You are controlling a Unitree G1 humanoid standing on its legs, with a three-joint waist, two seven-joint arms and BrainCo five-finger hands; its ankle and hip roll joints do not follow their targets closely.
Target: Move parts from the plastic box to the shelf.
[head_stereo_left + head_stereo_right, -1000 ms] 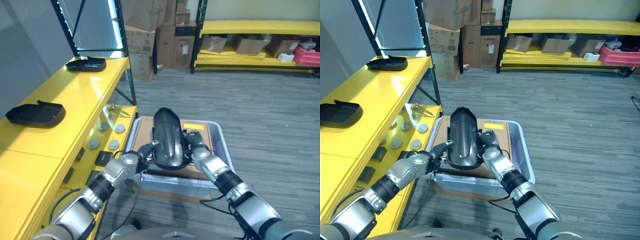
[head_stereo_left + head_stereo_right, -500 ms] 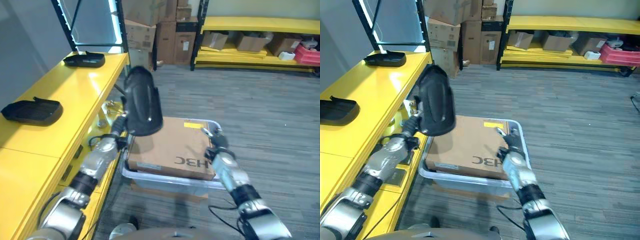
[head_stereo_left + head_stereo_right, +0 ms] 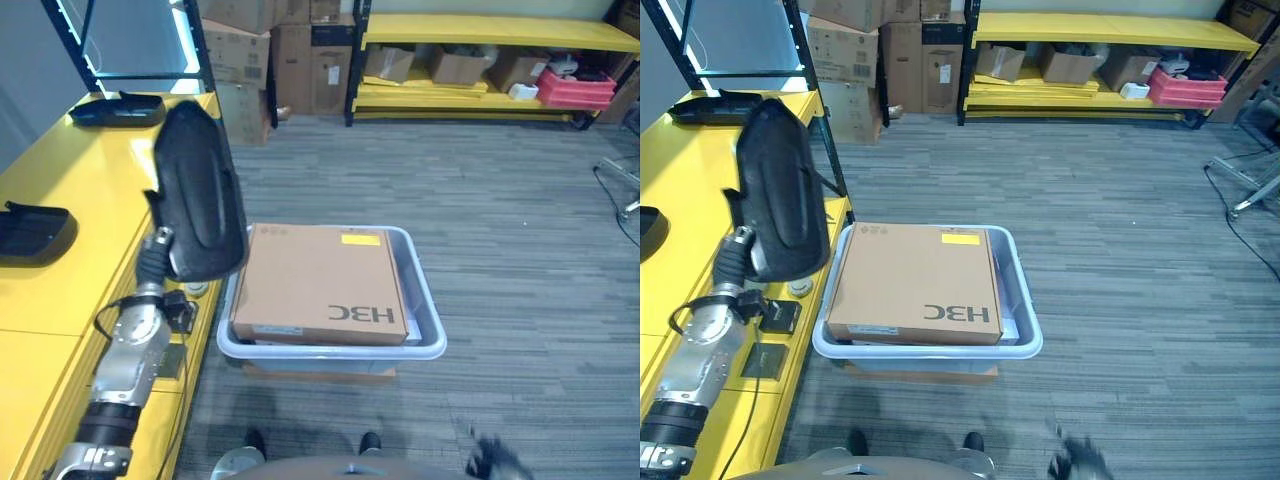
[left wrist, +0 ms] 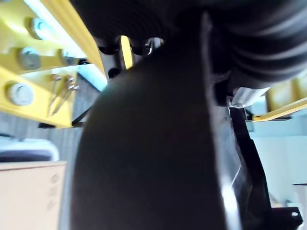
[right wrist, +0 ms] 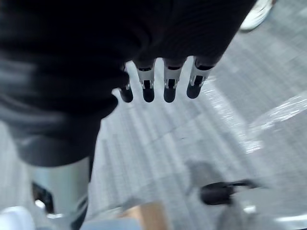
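Note:
A large black moulded part [image 3: 198,195] stands upright in the air over the front edge of the yellow shelf [image 3: 70,290]. My left hand [image 3: 160,240] grips it from behind at its lower end, and the part [image 4: 144,158] looms close in the left wrist view. To its right, the grey plastic box [image 3: 430,330] rests on a cardboard box, with a flat cardboard carton [image 3: 320,285] lying in it. My right hand [image 5: 168,79] hangs over the carpet with straight fingers, holding nothing.
Two more black parts [image 3: 30,225] [image 3: 118,108] lie on the shelf top. Small round metal pieces and a black item [image 3: 182,310] sit on the lower shelf level. Yellow racks with cardboard boxes [image 3: 480,65] and a red crate [image 3: 575,88] line the back wall.
The left hand lifted the black part out of the box and swung it left toward the shelf. The right hand let go and dropped low to the right. The camera shifted too.

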